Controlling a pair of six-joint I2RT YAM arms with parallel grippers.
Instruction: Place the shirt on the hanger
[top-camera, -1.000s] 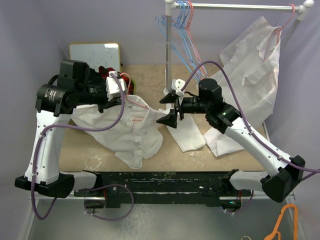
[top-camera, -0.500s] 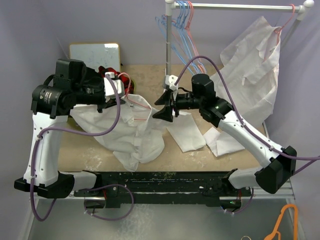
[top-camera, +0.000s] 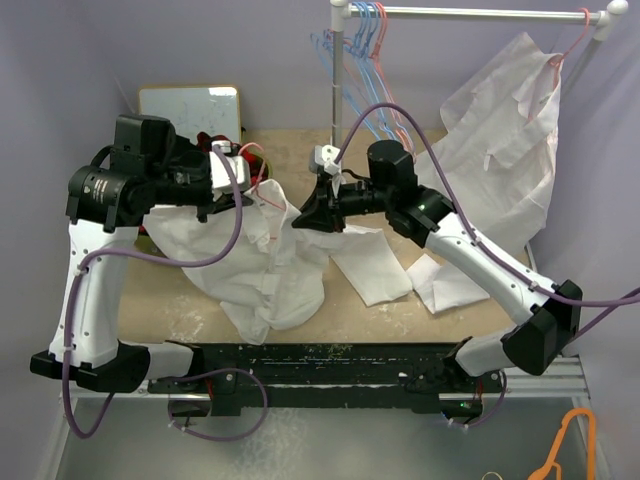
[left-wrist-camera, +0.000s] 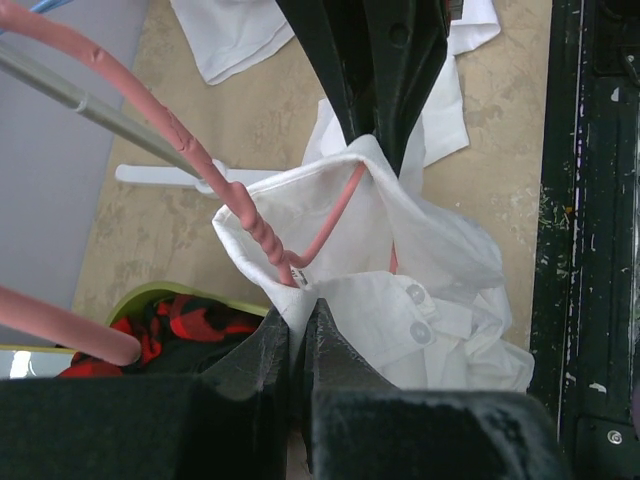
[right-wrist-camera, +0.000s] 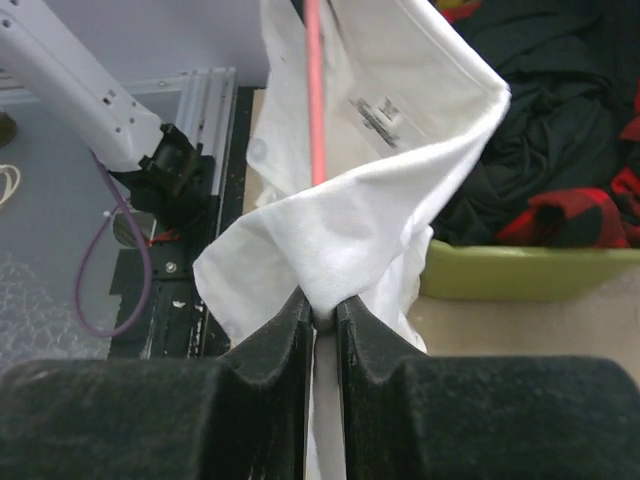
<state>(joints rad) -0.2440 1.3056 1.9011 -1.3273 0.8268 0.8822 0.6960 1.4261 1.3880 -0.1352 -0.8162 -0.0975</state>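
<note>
Top external view, shirt: one white shirt (top-camera: 265, 260), crumpled, collar held up between the arms, the rest heaped on the table (top-camera: 180, 300).
Hanger: one pink hanger (left-wrist-camera: 190, 150), one end inside the collar.
Left gripper (left-wrist-camera: 303, 318): fingers pinching the shirt's collar edge.
Right gripper (right-wrist-camera: 322, 312): fingers clamped on a shirt fold.
Other white cloth: two pieces (top-camera: 375, 265) lying flat, one garment (top-camera: 510, 130) on the rack (top-camera: 480, 12).
Blue hangers (top-camera: 350, 70): several, exact count unclear.
Orange hanger (top-camera: 565, 440): one.

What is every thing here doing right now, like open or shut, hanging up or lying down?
large white dress shirt, crumpled, partly lifted off the table, pinched at two spots.
thin pink-red hanger, partly tucked inside the shirt's collar.
left pincer, shut on the shirt.
right pincer, shut on the shirt.
thin blue hangers, hanging on the metal rail.
second white shirt, hanging on the rail.
orange hanger, lying flat, off the table.
</note>
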